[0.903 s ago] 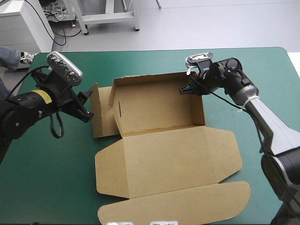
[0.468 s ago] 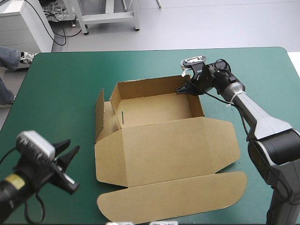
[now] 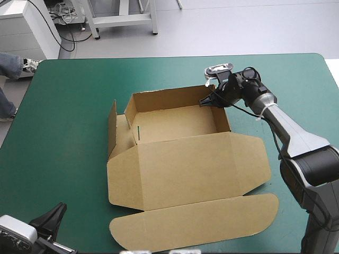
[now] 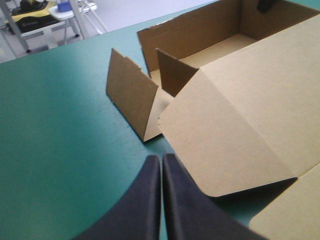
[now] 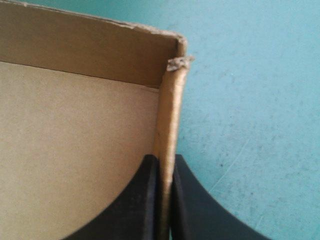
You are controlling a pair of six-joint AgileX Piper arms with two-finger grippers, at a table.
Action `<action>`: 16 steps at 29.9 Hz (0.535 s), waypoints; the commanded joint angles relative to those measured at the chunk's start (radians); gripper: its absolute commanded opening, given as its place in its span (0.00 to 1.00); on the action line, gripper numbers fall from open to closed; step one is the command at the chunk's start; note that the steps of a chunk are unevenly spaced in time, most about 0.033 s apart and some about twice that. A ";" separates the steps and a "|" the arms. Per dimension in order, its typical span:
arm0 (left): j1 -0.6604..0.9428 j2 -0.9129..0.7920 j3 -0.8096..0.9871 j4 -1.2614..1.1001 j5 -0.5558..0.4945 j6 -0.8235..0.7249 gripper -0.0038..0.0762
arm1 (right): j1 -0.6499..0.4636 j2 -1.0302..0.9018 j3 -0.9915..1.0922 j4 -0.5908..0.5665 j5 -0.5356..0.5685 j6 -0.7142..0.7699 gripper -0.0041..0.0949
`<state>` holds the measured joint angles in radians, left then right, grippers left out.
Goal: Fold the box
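Box (image 3: 180, 159) wall clamped in right claw (image 5: 166, 160) shows in right wrist view and high view.

R arm stretches from frame's right edge to upper ctr; right gripper (image 3: 207, 100) pinched onto box (image 3: 177, 124) wall; left gripper (image 4: 161, 159) low in lower-left corner, fingers pressed together.
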<state>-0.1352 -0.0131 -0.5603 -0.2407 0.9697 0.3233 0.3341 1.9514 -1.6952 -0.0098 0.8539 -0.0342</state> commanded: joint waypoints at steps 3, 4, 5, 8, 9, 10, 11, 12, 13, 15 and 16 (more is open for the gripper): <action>0.000 0.013 -0.016 0.058 -0.053 -0.052 0.04 | 0.000 -0.014 -0.031 -0.027 0.102 -0.048 0.02; 0.000 0.013 -0.016 0.063 -0.051 -0.052 0.04 | 0.000 -0.014 -0.046 -0.027 0.105 -0.046 0.02; 0.000 0.013 -0.016 0.065 -0.049 -0.052 0.04 | 0.000 -0.014 -0.065 -0.027 0.112 -0.046 0.03; 0.000 0.013 -0.016 0.078 -0.047 -0.052 0.04 | 0.000 -0.021 -0.139 -0.027 0.133 -0.040 0.09; 0.000 0.013 -0.016 0.088 -0.047 -0.052 0.04 | 0.000 -0.025 -0.165 -0.027 0.144 -0.040 0.12; 0.000 0.013 -0.016 0.102 -0.047 -0.052 0.04 | 0.000 -0.030 -0.201 -0.027 0.165 -0.041 0.16; 0.000 0.012 -0.016 0.110 -0.046 -0.052 0.04 | 0.000 -0.030 -0.239 -0.027 0.190 -0.041 0.21; 0.000 0.012 -0.016 0.115 -0.046 -0.050 0.04 | 0.000 -0.032 -0.273 -0.027 0.224 -0.044 0.25; 0.000 0.012 -0.016 0.122 -0.044 -0.050 0.04 | 0.000 -0.032 -0.317 -0.037 0.267 -0.044 0.31; 0.000 0.014 -0.016 0.122 -0.038 -0.039 0.04 | 0.000 -0.037 -0.393 -0.050 0.316 -0.046 0.43; 0.000 0.013 -0.016 0.122 -0.032 -0.027 0.04 | 0.000 -0.045 -0.415 -0.050 0.316 -0.041 0.47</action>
<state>-0.1352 -0.0170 -0.5562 -0.1160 0.9934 0.2839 0.3349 1.9831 -2.0060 -0.0358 1.1481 -0.0641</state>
